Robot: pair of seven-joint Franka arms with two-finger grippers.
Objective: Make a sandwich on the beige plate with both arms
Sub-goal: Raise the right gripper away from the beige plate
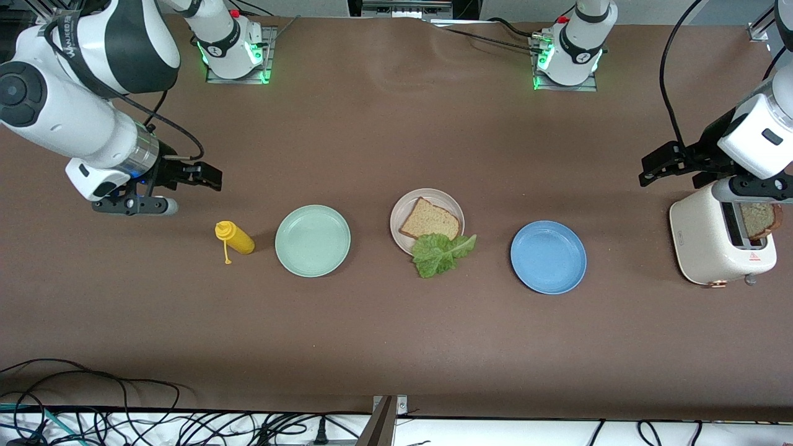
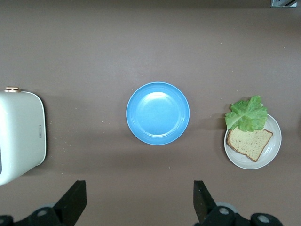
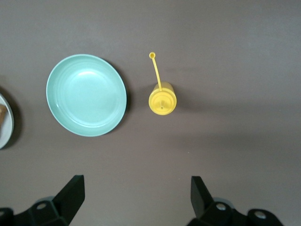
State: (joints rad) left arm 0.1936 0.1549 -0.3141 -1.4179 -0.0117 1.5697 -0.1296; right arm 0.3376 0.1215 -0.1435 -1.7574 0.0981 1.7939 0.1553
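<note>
Left end effector and right end effector hang wide open, holding nothing.

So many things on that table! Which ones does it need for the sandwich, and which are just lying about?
For the sandwich:
- beige plate
- bread slice on it
- lettuce at its rim
- second slice in the toaster
- left gripper and right gripper, both open

Lying about:
- green plate
- blue plate
- yellow bottle
</note>
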